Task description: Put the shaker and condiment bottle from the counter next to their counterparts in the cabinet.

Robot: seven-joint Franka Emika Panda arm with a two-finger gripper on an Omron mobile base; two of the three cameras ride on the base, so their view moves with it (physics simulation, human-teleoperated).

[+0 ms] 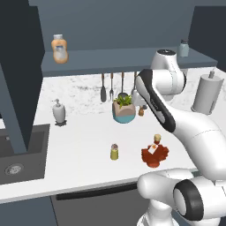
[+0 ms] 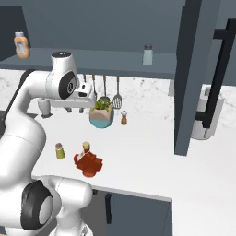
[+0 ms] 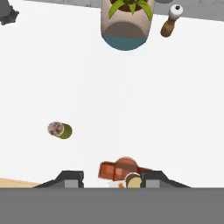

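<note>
Since the job is to shelve two things next to their twins, the layout makes sense: the small yellow-olive cylinder shaker with the tan-brown cap and the short wide red-brown leaf-shaped bottle with the tan cap both stand upright near the front edge of the white counter, close together but not touching. Up on the long open shelf of the dark blue-grey wall cabinet, the squat orange bottle with the pale label sits at the left end and the small pale grey-green shaker with the grey cap at the right, well apart, so each newcomer has room beside its match.

From the hand view, the gripper hovers above the leaf-shaped bottle, looking down on its cap. The jaws look wide open and hold nothing, as far as I can tell.

Further back on the counter there's a potted green plant in a beige-and-teal pot, a tiny brown pepper mill just beside it, and a white soap dispenser near the dark sink. Utensils hang against the speckled wall, and a grey paper-towel roll stands at the right.
</note>
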